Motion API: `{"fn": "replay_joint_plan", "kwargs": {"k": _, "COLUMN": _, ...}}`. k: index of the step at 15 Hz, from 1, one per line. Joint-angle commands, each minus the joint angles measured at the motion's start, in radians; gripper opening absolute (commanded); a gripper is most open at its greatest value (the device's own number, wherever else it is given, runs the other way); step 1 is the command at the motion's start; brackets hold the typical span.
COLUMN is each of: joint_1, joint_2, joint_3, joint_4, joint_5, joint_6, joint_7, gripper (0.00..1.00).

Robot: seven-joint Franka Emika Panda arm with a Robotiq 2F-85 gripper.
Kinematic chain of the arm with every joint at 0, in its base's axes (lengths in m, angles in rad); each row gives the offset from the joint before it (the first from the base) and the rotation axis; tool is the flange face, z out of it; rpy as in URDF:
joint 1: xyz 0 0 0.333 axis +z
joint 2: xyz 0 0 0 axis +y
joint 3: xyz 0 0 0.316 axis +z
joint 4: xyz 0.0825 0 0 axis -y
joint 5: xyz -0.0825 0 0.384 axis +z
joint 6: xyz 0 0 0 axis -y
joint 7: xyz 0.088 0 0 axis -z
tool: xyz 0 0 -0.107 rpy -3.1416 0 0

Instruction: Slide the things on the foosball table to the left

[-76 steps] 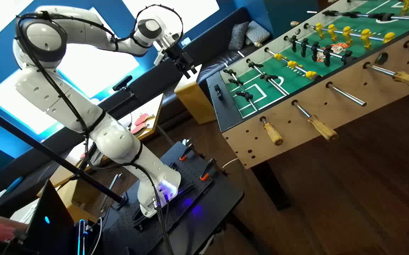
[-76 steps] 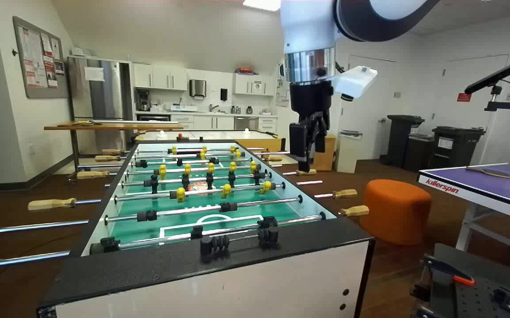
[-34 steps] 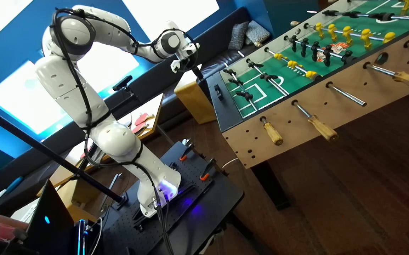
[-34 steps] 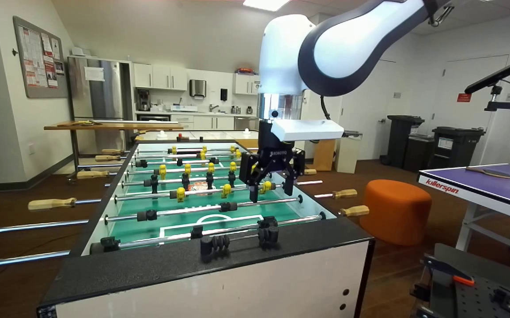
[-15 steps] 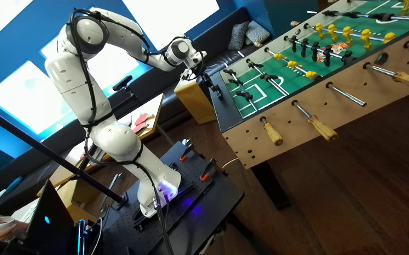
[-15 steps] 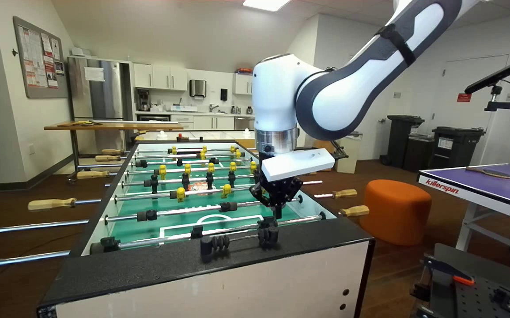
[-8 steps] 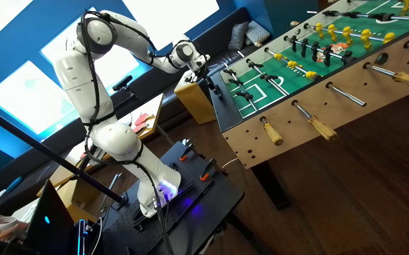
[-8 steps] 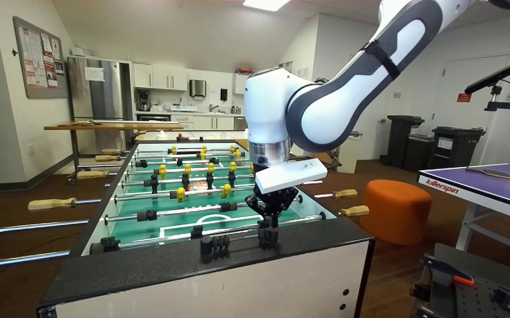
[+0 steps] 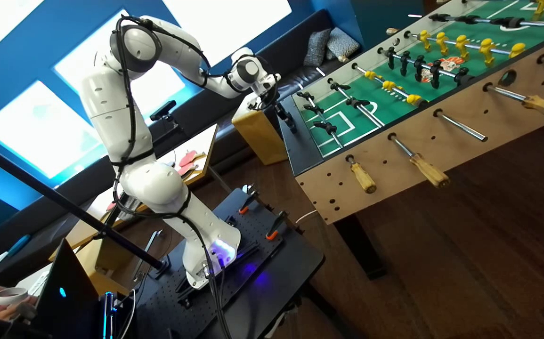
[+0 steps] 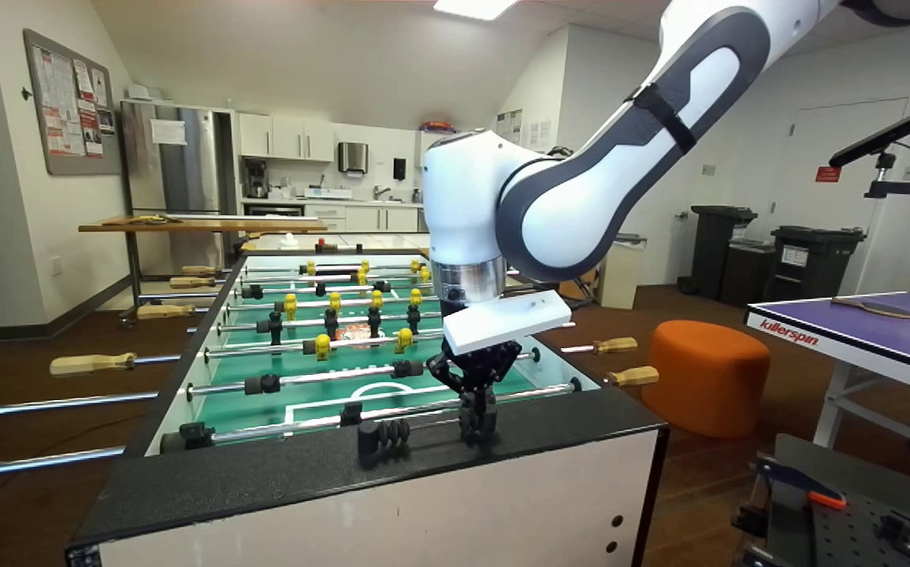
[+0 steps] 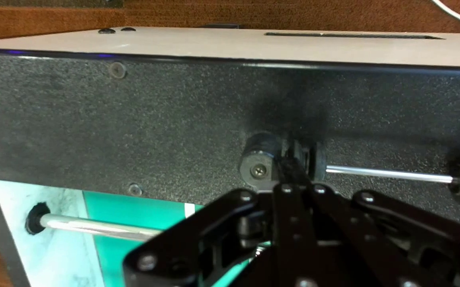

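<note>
The foosball table [image 10: 281,480] has a black end ledge bearing a thin metal rod [image 11: 389,173] strung with black counters. One cluster of counters [image 11: 313,159] sits beside an end post [image 11: 258,169]. A separate group [image 10: 395,431] is at the rod's far end, by the other post [image 10: 368,439]. My gripper [image 11: 291,165] points down with its fingers together, the tips over the counters close to the nearer post. Whether the tips touch a counter is hidden. In an exterior view the gripper [image 10: 477,392] covers part of this cluster.
Player rods [image 10: 391,413] cross the green pitch just beyond the ledge, with wooden handles [image 9: 363,178] sticking out at the sides. An orange stool [image 10: 703,378] and a purple-topped table [image 10: 888,323] stand beside the foosball table.
Over the last few seconds my gripper has come down and a little to the left, onto the counters. About two seconds ago its fingers stood apart; now they are together.
</note>
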Motion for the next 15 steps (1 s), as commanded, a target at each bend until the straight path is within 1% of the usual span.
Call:
{"fn": "replay_joint_plan", "kwargs": {"k": 1, "joint_1": 0.025, "joint_2": 0.032, "joint_3": -0.018, "joint_4": 0.047, "joint_5": -0.001, "joint_6": -0.023, "joint_7": -0.001, "gripper": 0.00}}
{"fn": "replay_joint_plan", "kwargs": {"k": 8, "joint_1": 0.034, "joint_2": 0.063, "joint_3": -0.016, "joint_4": 0.089, "joint_5": 0.005, "joint_6": -0.016, "joint_7": -0.011, "gripper": 0.00}}
{"fn": "replay_joint_plan", "kwargs": {"k": 15, "joint_1": 0.064, "joint_2": 0.092, "joint_3": -0.013, "joint_4": 0.134, "joint_5": 0.005, "joint_6": -0.023, "joint_7": -0.010, "gripper": 0.00}}
